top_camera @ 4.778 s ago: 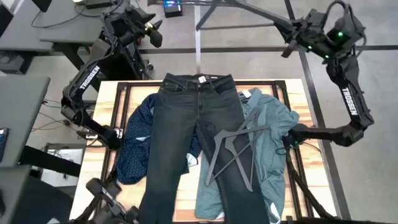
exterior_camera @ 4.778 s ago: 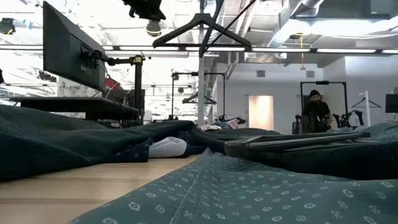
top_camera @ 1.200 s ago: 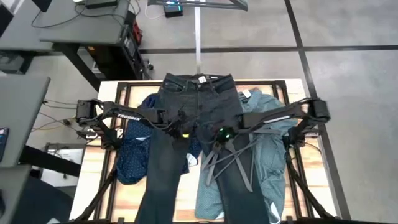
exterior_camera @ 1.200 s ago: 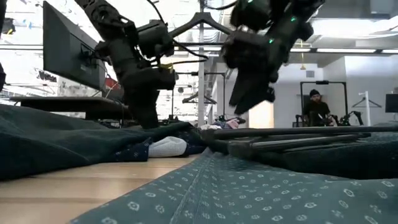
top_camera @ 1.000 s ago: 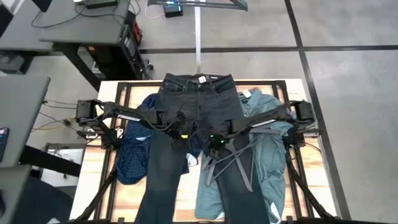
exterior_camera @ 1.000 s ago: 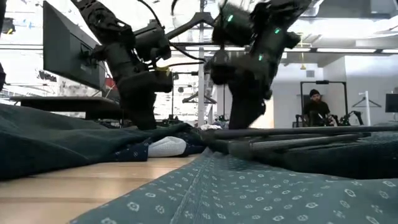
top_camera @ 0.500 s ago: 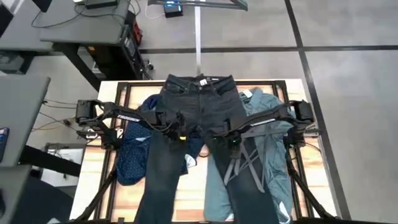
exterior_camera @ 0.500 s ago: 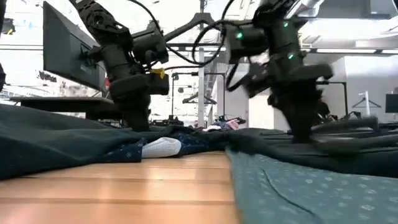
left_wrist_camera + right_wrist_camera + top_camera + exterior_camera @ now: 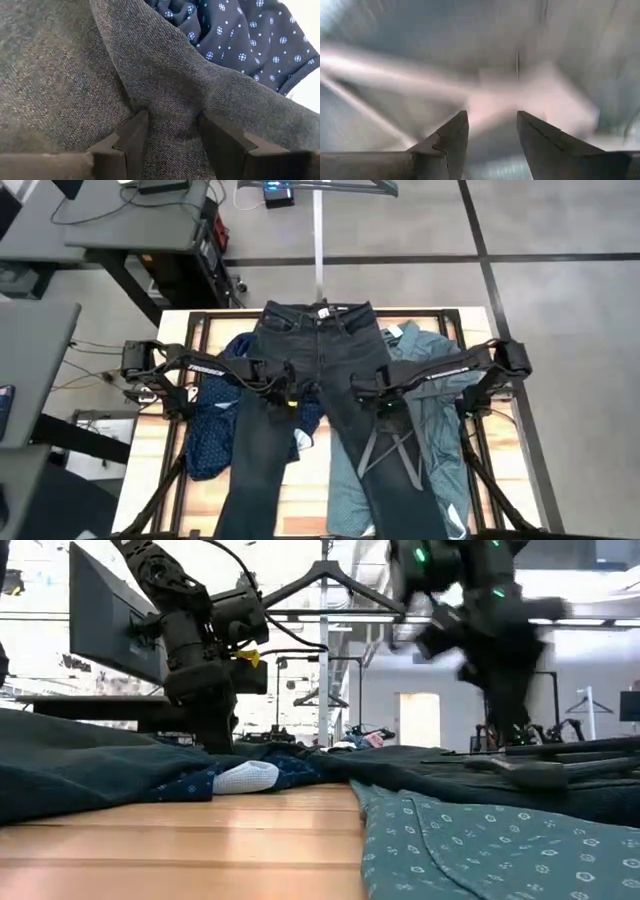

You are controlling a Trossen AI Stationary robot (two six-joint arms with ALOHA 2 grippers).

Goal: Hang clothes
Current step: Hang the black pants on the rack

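Note:
The dark charcoal jeans (image 9: 320, 350) lie flat down the table's middle, waistband at the far edge and legs spread toward the near edge. The navy dotted shirt (image 9: 212, 425) sticks out from under the left leg and the teal shirt (image 9: 445, 440) from under the right one. A black hanger (image 9: 392, 452) lies on the right leg. My left gripper (image 9: 287, 398) is down on the left leg near the crotch, fingers apart on denim. My right gripper (image 9: 381, 404) hovers over the right leg's upper part, fingers apart; its wrist view is blurred and shows nothing held. My left gripper has its two fingers (image 9: 132, 135) apart on the denim, on the left leg's inner side just below the crotch. The fingers come from above, pointing down. Creases run out from the fingertips, and the jeans still lie on the table.
Another black hanger (image 9: 325, 585) hangs on a rail beyond the far edge. Bare wood (image 9: 312, 480) shows between the two legs near the front. The black frame (image 9: 190, 330) runs along the table's sides, and a person (image 9: 505, 710) stands far off in the room.
My right gripper has gone toward the table's right edge and then risen a little. The jeans' right leg, the hanger on it and the teal shirt have slid right with it, so the legs now spread apart. The waistband has stayed in place.

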